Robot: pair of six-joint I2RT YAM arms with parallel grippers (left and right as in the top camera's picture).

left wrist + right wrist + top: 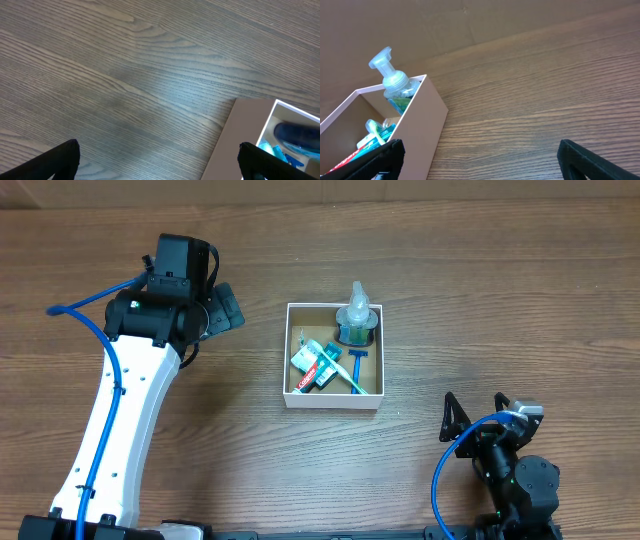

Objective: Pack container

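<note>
White-walled container point(333, 401) seen on wooden table point(500, 280), pump bottle point(356, 320), toothpaste point(312, 360) and razor point(359, 356) packed inside, left gripper point(159, 162) held spread wide near it, right gripper point(480, 161) likewise parted, nothing gripped.

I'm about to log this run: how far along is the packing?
Done, apparently: the pump bottle, toothpaste tube and blue razor sit inside the container. In hand: nothing. The left claw and right claw are both open and empty, apart from the box. Left: I see no loose item outside it, so packing looks finished.
</note>
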